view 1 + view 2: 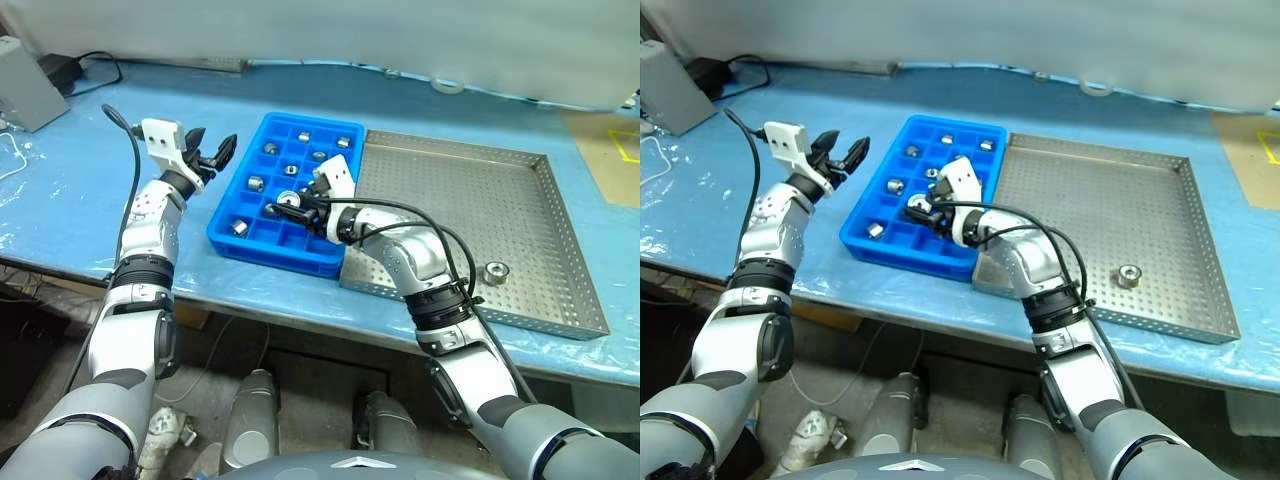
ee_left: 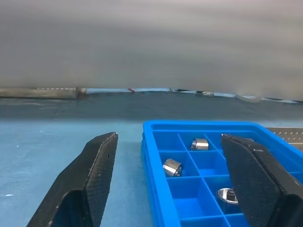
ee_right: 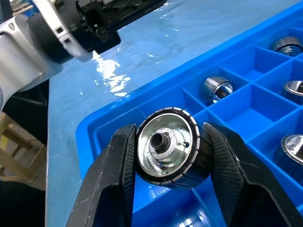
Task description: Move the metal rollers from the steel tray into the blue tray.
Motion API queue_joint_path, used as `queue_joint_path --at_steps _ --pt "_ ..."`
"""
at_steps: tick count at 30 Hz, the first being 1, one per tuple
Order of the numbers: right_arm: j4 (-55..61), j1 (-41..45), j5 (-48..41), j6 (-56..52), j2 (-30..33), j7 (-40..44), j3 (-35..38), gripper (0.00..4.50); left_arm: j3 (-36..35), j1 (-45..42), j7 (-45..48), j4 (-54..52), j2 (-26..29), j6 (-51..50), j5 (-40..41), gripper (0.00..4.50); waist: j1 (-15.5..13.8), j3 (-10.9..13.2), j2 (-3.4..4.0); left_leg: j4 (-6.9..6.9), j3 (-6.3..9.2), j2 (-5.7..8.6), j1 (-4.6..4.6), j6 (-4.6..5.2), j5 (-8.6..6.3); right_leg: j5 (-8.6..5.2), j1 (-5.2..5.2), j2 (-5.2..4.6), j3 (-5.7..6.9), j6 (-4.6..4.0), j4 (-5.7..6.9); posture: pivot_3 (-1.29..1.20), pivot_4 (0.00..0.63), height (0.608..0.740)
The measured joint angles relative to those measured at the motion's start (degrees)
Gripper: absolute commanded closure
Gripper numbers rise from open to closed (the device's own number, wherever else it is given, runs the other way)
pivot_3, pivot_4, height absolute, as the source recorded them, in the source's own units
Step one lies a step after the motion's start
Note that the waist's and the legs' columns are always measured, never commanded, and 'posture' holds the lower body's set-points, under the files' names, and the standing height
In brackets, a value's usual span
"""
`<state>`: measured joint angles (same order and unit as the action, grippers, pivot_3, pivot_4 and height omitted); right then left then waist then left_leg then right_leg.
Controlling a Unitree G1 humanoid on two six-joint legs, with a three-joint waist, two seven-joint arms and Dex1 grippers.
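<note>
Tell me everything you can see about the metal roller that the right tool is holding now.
The held roller is a short, shiny silver-grey metal cylinder. Its rim is finely ribbed, and its flat face has a raised hub with a dark centre hole. It is turned so that this face looks toward the wrist camera. The two black fingers of the right tool press on its opposite sides. It hangs above the compartments of the blue tray, near the tray's front part, touching nothing else.
</note>
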<state>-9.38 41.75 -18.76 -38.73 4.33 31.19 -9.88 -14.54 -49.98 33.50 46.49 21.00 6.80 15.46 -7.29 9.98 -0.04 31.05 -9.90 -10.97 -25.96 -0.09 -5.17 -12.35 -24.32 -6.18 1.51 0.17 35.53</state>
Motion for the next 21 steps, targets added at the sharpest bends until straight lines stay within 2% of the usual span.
queue_joint_path --at_steps 8,14,21 --pt "2.08 -2.45 0.61 -1.39 0.87 1.83 -2.34 2.71 0.28 -0.03 0.21 0.32 0.1 0.01 -0.27 0.7 -0.01 0.0 0.0 -0.01 0.07 0.01 0.01 0.0 0.0 0.0 -0.01 0.0 0.0 0.0 0.05 0.06 0.15 0.74" --pt "3.98 -3.09 1.6 -1.87 1.86 0.86 -2.44 0.73 0.93 -1.24 0.98 2.58 -0.1 0.23 -0.52 0.7 0.05 0.0 0.0 -0.01 0.05 0.01 0.01 -0.08 0.05 0.0 -0.02 0.01 -0.02 0.0 0.05 -0.01 0.15 0.74" --pt "9.0 -5.43 1.98 -1.88 2.24 -8.35 5.97 0.73 2.46 -6.46 3.7 10.12 -4.2 1.86 -1.3 0.7 0.27 0.0 -0.02 0.03 -0.07 0.06 -0.01 -0.08 0.06 0.01 -0.02 -0.04 -0.11 0.02 0.03 -0.18 0.15 0.74"
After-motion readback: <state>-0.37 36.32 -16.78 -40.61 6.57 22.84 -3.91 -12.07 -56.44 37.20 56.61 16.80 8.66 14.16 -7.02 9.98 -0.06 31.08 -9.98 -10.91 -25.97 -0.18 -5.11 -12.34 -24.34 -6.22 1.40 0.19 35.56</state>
